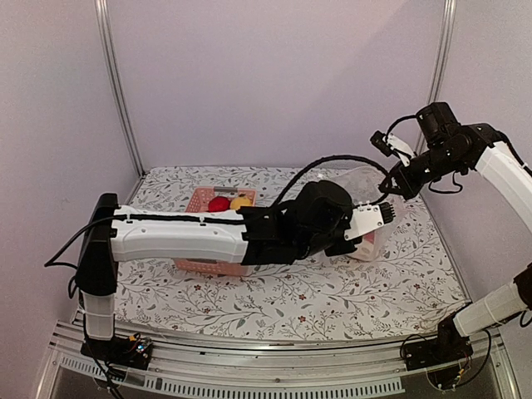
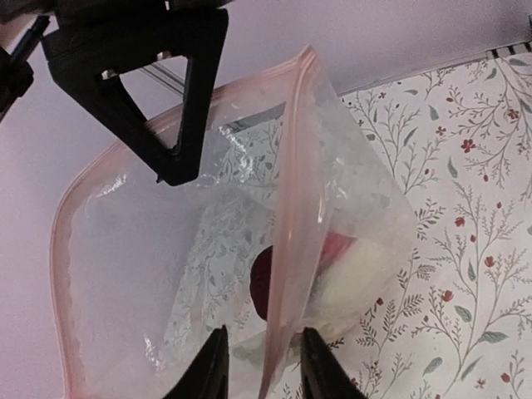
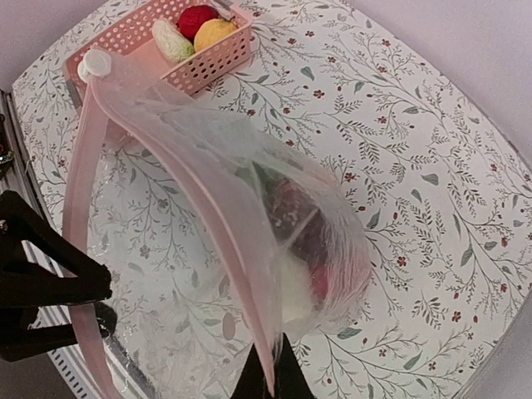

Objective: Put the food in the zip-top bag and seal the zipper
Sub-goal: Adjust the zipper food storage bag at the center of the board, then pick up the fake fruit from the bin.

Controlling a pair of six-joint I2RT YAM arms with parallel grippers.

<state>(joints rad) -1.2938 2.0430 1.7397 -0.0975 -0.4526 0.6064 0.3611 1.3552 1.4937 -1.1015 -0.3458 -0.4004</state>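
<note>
Clear crinkly plastic, the zip-top bag [image 3: 191, 166] was held up at the right of the bench [image 1: 274, 299], its mouth gaping along the pink zipper [image 3: 76, 208]. The right jaws were clamped on one lip. The other lip ran between the left jaws; I could not tell whether they pinched it. A dark purple piece [image 3: 287, 208], with red and white food, lay inside. A red ball [image 3: 196, 17] and a yellow piece [image 3: 214, 33] sat in the pink basket [image 3: 208, 65], to the left.

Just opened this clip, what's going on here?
The zip-top bag hangs between the arms by its pink zipper. The right gripper has its jaws pinched on it. The left gripper has its jaws straddling it, grip unclear. The mouth is open, with some food inside. A red piece and a yellow one lie in the pink basket.
</note>
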